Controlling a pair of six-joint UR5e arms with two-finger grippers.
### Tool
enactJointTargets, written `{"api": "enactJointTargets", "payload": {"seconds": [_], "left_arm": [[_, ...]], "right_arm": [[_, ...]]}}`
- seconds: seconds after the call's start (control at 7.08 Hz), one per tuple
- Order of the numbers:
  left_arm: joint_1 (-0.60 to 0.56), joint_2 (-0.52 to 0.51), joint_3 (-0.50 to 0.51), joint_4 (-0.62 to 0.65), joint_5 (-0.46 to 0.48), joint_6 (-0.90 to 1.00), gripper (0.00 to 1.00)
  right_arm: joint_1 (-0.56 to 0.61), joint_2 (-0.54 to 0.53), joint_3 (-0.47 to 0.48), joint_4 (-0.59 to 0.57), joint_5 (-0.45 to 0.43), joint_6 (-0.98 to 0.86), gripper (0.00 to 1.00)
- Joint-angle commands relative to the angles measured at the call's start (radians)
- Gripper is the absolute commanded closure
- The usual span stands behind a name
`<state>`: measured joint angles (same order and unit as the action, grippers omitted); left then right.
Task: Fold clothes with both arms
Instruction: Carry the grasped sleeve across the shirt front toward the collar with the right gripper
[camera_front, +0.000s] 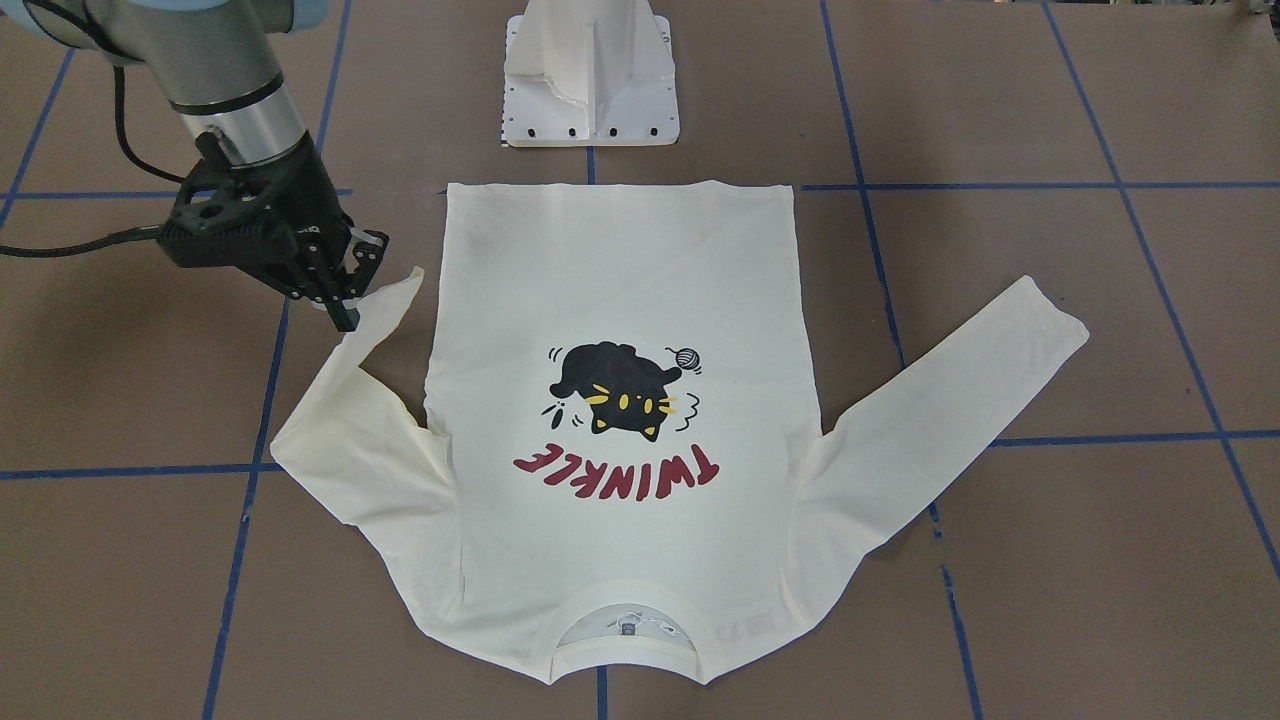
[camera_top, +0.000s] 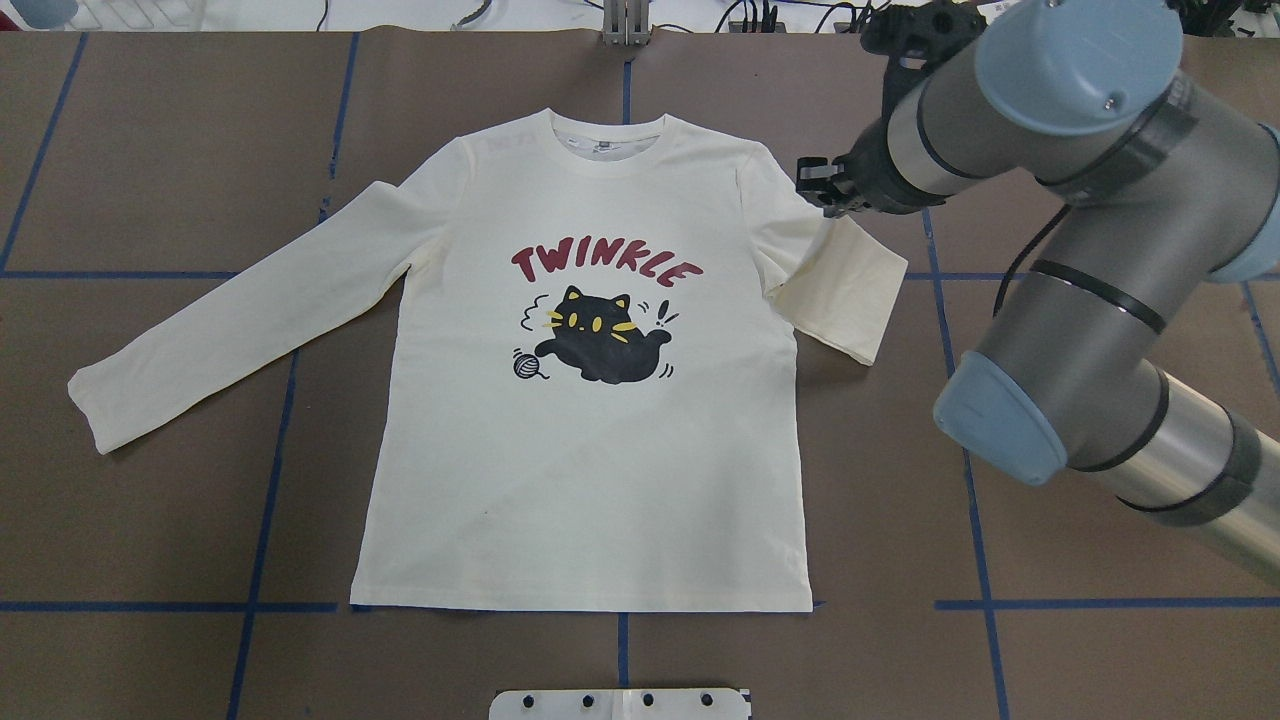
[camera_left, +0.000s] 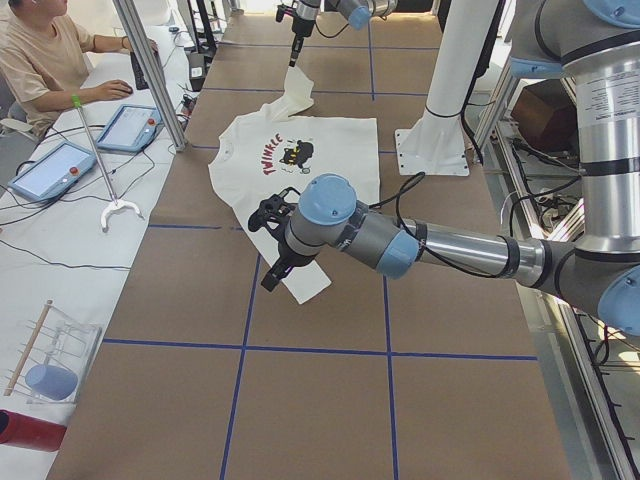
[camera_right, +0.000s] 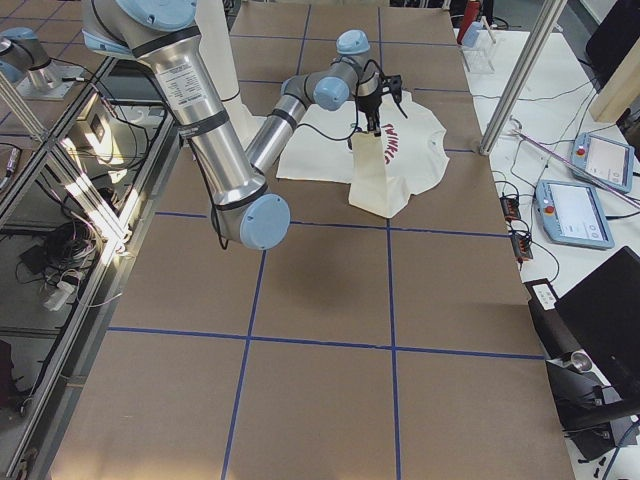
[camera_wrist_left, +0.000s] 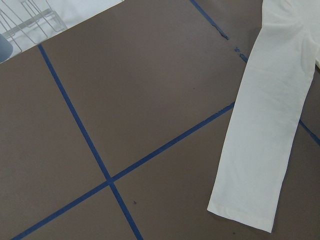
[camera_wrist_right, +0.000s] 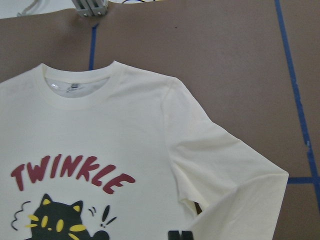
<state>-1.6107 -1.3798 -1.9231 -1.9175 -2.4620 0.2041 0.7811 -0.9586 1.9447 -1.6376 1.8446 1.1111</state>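
Note:
The cream shirt (camera_top: 590, 480) lies flat and print-up on the brown table, with the black cat and red "TWINKLE" showing (camera_front: 620, 300). My right gripper (camera_front: 350, 295) is shut on the cuff of one sleeve (camera_top: 840, 290). It holds the cuff lifted, so the sleeve is bent back toward the shoulder; the sleeve hangs from it in the exterior right view (camera_right: 375, 175). The other sleeve (camera_top: 230, 330) lies straight and flat, and also shows in the left wrist view (camera_wrist_left: 265, 125). My left gripper (camera_left: 272, 250) hovers over that sleeve's end; it is open.
The white pedestal base (camera_front: 590, 80) stands just behind the shirt's hem. Blue tape lines (camera_top: 270, 470) cross the brown table. A person sits at a side table with tablets (camera_left: 60, 165) beyond the collar side. A wire rack (camera_wrist_left: 30, 20) stands past the table's end.

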Motion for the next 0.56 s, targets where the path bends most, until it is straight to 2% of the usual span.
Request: {"api": "enactJointTargets", "payload": {"seconds": [0.0,0.14,0.28,0.42], "left_arm": [[-0.002,0.001,0.003,0.000,0.000,-0.002,0.00],[-0.002,0.001,0.006,0.000,0.000,0.000,0.00],[-0.002,0.001,0.006,0.002,0.000,0.000,0.00],[-0.002,0.002,0.007,0.000,0.000,0.000,0.00]], "right_arm": [[-0.060,0.221,-0.146,-0.016,-0.039,0.030,1.00],[-0.116,0.373,-0.318,-0.015,-0.123,0.115,1.00],[-0.158,0.543,-0.540,-0.013,-0.155,0.174,1.00],[-0.210,0.643,-0.729,0.077,-0.218,0.256,1.00]]}}
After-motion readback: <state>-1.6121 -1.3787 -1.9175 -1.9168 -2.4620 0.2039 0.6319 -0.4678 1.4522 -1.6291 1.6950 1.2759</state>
